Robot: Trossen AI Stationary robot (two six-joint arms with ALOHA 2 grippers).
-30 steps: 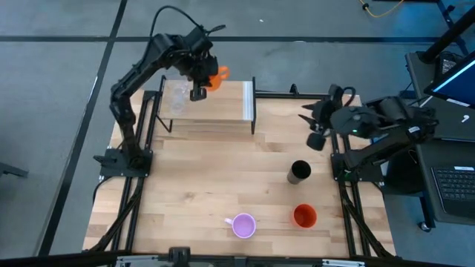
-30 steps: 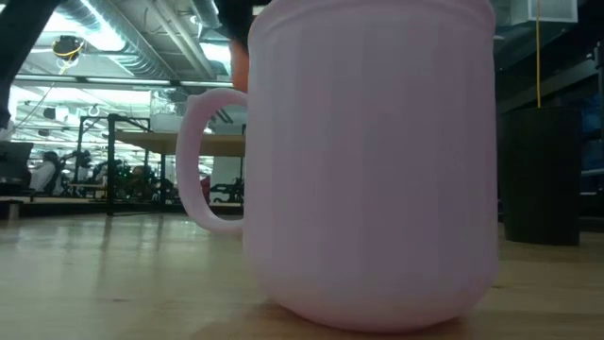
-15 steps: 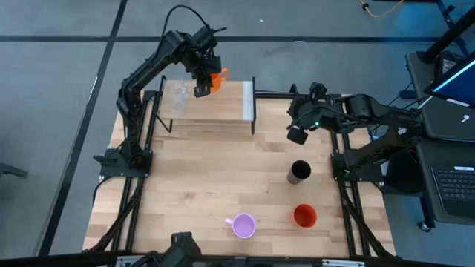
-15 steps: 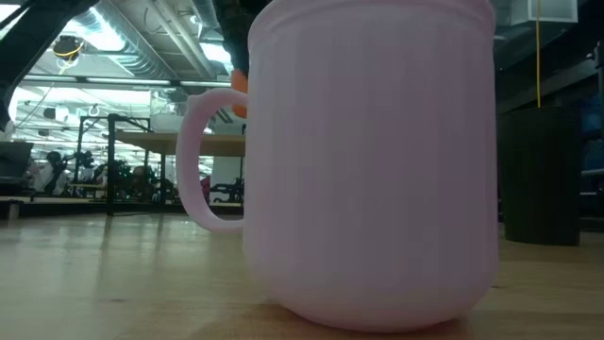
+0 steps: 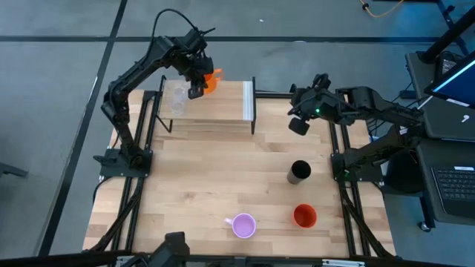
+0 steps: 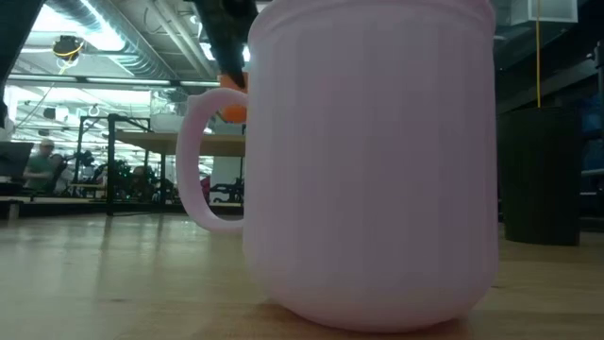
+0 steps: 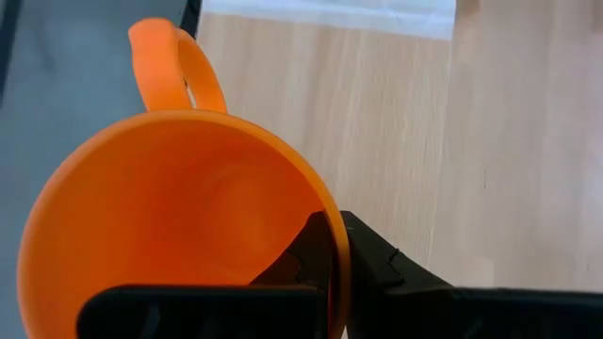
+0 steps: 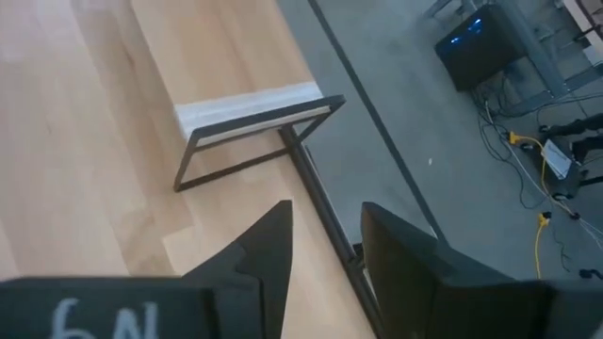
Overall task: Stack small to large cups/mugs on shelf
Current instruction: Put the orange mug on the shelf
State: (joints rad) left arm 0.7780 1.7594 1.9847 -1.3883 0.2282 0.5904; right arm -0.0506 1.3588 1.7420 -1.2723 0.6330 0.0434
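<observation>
The orange mug [image 5: 212,79] is being carried over the middle of the shelf's [image 5: 223,111] far edge, its rim clamped in the left pincer [image 7: 325,259]. It is best lowered level beside the glasses [image 5: 177,99] before release. The right pincer [image 8: 325,254], fingers apart and empty, is hovering right of the shelf.

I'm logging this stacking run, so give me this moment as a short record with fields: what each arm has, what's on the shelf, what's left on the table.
left gripper: jaws shut on orange mug's rim, above shelf
right gripper: jaws apart, empty, above the table right of the shelf
on shelf: clear glasses
on table: black tumbler, red-orange cup, lilac mug
</observation>
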